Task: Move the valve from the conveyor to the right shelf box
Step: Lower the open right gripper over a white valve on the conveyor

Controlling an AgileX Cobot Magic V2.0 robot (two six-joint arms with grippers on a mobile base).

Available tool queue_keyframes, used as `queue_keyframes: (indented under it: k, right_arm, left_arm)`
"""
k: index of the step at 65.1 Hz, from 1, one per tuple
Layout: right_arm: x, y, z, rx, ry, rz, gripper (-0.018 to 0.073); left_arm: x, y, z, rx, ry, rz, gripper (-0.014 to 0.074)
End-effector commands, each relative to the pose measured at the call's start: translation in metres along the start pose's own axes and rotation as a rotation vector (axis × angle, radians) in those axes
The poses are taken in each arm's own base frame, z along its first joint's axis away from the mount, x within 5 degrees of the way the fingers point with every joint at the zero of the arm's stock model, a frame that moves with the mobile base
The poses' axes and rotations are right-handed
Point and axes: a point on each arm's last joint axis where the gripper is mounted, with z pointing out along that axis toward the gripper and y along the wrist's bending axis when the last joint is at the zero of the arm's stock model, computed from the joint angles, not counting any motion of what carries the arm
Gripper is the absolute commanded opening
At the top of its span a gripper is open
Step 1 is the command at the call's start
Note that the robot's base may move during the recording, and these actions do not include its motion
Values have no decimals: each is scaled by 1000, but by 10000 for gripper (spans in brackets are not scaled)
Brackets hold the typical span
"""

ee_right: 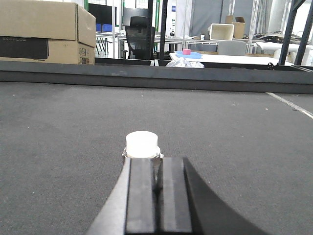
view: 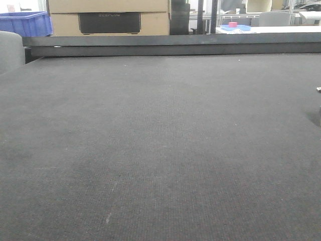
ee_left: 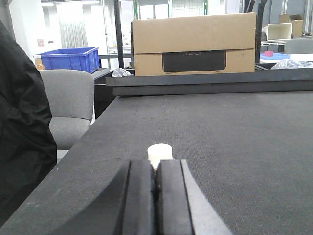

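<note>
The left gripper (ee_left: pixel 156 164) is hanging low over the conveyor belt (ee_left: pixel 234 147), its jaws pressed together and gripping nothing. A small white cylinder (ee_left: pixel 160 152) is standing on the belt just beyond the jaw tips, partly hidden behind them; whether it is a valve cannot be told from this view. Far ahead of the jaws, past the dark rail (ee_left: pixel 210 83), a cardboard box (ee_left: pixel 193 44) is sitting. Further right, the right gripper (ee_right: pixel 156 160) is also sitting close to the belt, its jaws drawn shut to a thin slit. The valve (ee_right: pixel 142 145), white-capped with a metal collar, is standing upright on the belt right at the tips, slightly left of the slit; whether the tips are touching it cannot be told. The job appears to be only beginning: the valve is not yet being lifted, the steel shelf and its box are showing in no view, and the grasp, the carry and the drop are all waiting to be done
</note>
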Motion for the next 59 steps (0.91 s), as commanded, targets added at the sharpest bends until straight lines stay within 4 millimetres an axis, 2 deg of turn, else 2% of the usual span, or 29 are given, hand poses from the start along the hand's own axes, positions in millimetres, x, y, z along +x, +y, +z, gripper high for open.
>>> queue_keyframes:
  k: [1,41,59]
  right_arm:
    - [-2,-1,0,9,-24,-3,-158]
    - [-2,-1,0,9,-24,-3,-158]
    - [-2,-1,0,9,-26,-3,-158]
  left_arm:
    - [-3,0,0,-2,-25,-13,-111]
    - [-5,1,-1,-5,-45,-13,-111]
    - [-7,1,-1,-10,-71,-75,-111]
